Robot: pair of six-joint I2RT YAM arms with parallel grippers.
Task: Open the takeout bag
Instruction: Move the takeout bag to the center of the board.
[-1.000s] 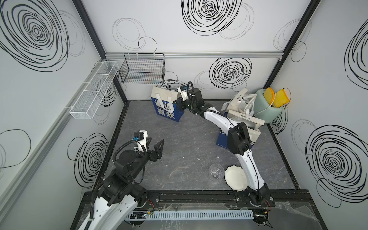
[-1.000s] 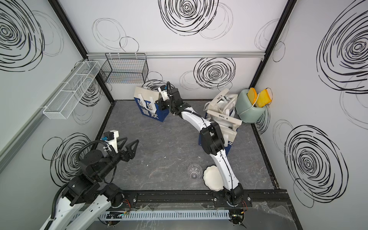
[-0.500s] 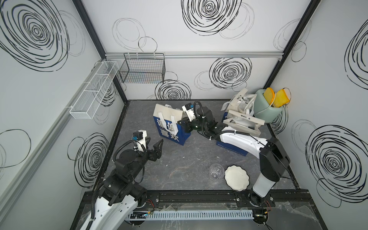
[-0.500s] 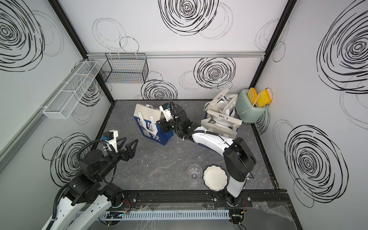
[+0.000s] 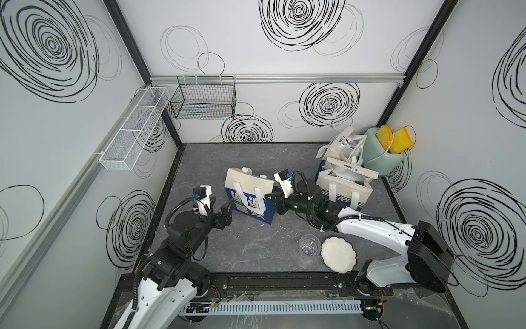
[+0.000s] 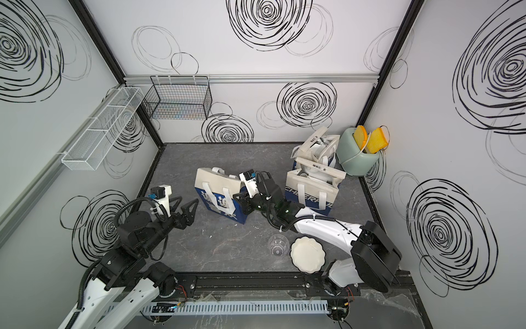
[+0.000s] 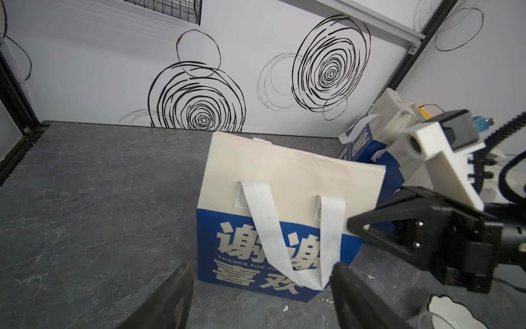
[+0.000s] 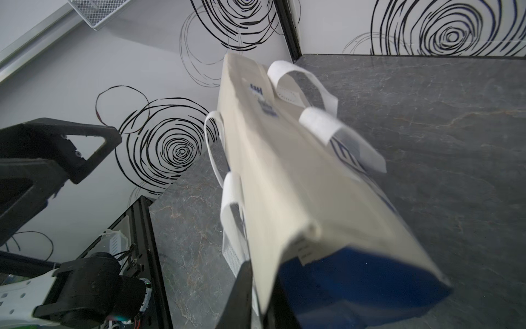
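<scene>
Standing on the grey surface [image 5: 256, 247], the takeout bag [image 5: 249, 196] is sitting near the middle of the frame in both top views, its cream top pressed flat together. The right gripper [image 8: 260, 280] is straddling the bag's end edge with its jaws narrowly apart; whether it is pinching the paper I cannot tell. The left gripper [image 6: 186, 204] is hanging wide open and empty just beside the printed face. The bag is looking light, thin-walled and easily creased, probably sliding when tugged, so the top rim or a white strap [image 7: 284, 242] is seeming the best hold.
</scene>
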